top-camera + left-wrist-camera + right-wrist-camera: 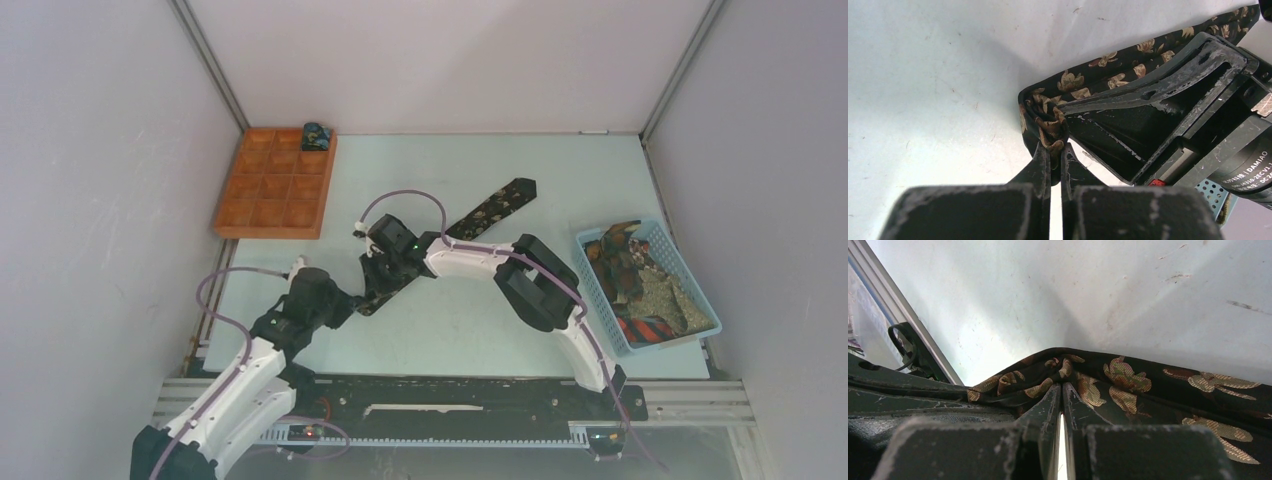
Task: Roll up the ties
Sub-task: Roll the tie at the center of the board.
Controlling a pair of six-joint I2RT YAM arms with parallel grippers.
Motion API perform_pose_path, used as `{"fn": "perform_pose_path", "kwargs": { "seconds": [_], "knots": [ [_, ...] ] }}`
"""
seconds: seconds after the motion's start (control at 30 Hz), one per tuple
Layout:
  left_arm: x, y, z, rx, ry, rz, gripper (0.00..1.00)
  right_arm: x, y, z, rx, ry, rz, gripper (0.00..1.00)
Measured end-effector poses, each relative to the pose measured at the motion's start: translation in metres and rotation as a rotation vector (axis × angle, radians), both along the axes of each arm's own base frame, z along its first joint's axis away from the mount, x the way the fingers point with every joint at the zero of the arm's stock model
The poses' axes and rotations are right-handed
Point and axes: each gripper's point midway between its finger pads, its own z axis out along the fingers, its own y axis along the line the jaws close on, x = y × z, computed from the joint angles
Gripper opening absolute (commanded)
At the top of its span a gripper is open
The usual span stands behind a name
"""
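Note:
A black tie with tan leaves (495, 208) lies slanting across the middle of the table, its wide end at the back right. My left gripper (360, 302) holds its near, narrow end. In the left wrist view the gripper (1055, 148) is shut on a curled, bunched bit of the tie (1108, 75). Just beyond it, my right gripper (386, 268) bears down on the same tie. The right wrist view shows that gripper (1062, 386) shut on a puckered fold of the tie (1128, 385). A small rolled tie (316, 135) sits in a back corner compartment of the orange tray (275, 190).
A blue mesh basket (700, 300) at the right edge holds several loose ties (630, 270). The orange tray stands at the back left. Grey walls close in the table on the left, right and back. The right gripper's body (1188, 100) fills the right of the left wrist view.

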Motion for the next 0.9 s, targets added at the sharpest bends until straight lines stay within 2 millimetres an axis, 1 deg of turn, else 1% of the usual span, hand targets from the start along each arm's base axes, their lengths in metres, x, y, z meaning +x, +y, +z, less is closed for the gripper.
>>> {"fn": "perform_pose_path", "kwargs": {
  "seconds": [0.27, 0.4, 0.9],
  "knots": [
    [0.003, -0.001, 0.0, 0.038, 0.034, -0.026, 0.0, -0.002, 0.002, 0.0, 0.01, 0.011, 0.005, 0.07],
    [0.007, -0.004, 0.0, 0.056, 0.055, -0.051, 0.0, -0.001, 0.002, 0.001, 0.012, 0.011, 0.003, 0.06],
    [0.023, -0.019, -0.011, 0.043, 0.093, -0.1, 0.0, 0.011, -0.012, -0.008, -0.008, 0.027, -0.028, 0.06]
  ]
}}
